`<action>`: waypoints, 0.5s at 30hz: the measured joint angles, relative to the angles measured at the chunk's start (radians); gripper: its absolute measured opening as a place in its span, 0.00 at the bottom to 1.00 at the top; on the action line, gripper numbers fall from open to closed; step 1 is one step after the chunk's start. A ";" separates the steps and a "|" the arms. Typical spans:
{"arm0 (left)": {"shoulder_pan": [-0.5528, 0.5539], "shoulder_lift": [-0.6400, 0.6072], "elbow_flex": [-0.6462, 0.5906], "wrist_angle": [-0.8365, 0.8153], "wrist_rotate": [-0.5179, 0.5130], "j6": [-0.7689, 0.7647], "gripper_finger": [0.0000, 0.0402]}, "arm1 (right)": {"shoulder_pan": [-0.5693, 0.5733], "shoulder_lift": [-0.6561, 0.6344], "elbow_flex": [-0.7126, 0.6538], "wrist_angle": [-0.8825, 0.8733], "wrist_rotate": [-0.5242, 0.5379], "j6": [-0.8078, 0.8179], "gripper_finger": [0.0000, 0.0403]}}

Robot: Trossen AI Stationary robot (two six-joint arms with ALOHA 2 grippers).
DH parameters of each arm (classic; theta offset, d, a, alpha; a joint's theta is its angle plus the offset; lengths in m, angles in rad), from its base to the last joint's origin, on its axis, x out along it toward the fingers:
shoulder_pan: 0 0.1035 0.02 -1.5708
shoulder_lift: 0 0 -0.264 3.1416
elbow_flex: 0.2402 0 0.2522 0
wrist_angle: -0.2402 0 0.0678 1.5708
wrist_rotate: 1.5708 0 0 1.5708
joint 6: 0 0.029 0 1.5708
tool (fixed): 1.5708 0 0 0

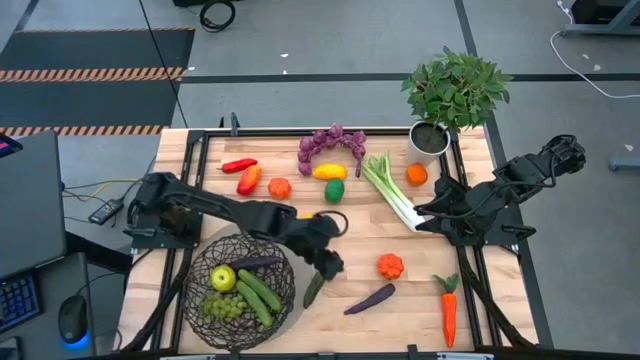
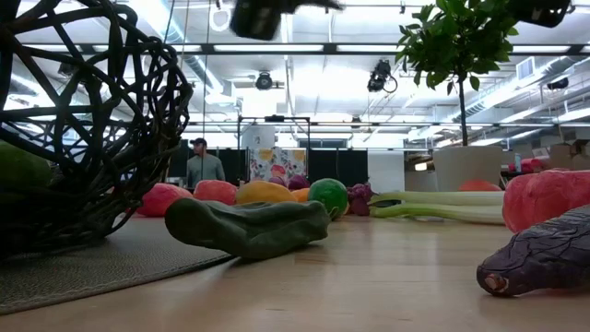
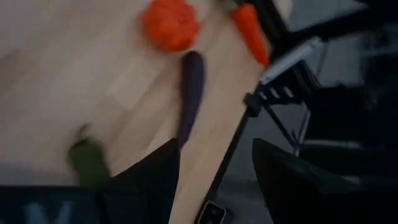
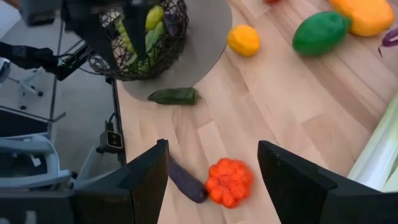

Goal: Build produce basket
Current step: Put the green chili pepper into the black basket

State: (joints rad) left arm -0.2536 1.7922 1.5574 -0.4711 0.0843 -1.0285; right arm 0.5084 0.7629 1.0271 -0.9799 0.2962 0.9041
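Dark wire makes up the basket (image 1: pixel 240 290), and I see it at about 7 o'clock on my table (image 1: pixel 400 300). It already has an apple (image 1: pixel 223 278), some green grapes (image 1: pixel 222 307), two cucumbers (image 1: pixel 258 293) and a purple eggplant (image 1: pixel 256 263) inside, so I think the job is partly done.

My left gripper (image 1: pixel 328 262) hangs just past the basket's rim, near the middle of the table. Its fingers stand apart and I see nothing between them. A dark green pepper (image 1: pixel 313 289) lies flat right below it, so I guess that one is next.

My right gripper (image 1: pixel 428 217) waits at about 3 o'clock, next to the celery (image 1: pixel 390 190). Its fingers are apart and hold nothing too.

Lots is left outside: purple onions (image 1: pixel 331 142) at 12 o'clock, a red pepper (image 1: pixel 239 165), a lemon (image 1: pixel 330 171), a green fruit (image 1: pixel 334 189), a small orange pumpkin (image 1: pixel 390 265), another eggplant (image 1: pixel 370 298) and a carrot (image 1: pixel 449 308) at 5 o'clock.

A potted plant (image 1: pixel 452 95) stands at 1 o'clock, out of my way. Nothing blocks the pepper.
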 joint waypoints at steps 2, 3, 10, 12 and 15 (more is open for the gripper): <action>-0.002 0.018 0.000 0.093 0.001 0.046 0.51 | 0.005 -0.003 0.000 0.000 0.004 -0.014 0.62; -0.002 0.023 0.002 0.107 0.000 0.050 0.50 | 0.006 -0.003 0.000 -0.001 0.009 -0.020 0.62; 0.006 0.028 0.002 -0.092 -0.021 0.128 0.43 | 0.007 -0.011 0.000 -0.003 0.082 -0.034 0.62; 0.007 0.028 0.001 -0.137 -0.021 0.128 0.41 | 0.007 -0.011 -0.006 0.010 0.127 -0.016 0.62; 0.007 0.028 0.001 -0.152 -0.024 0.128 0.39 | 0.007 -0.012 -0.038 0.055 0.183 0.001 0.62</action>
State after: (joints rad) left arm -0.2470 1.8202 1.5581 -0.6235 0.0599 -0.9004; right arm 0.5151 0.7514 0.9891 -0.9249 0.4791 0.9051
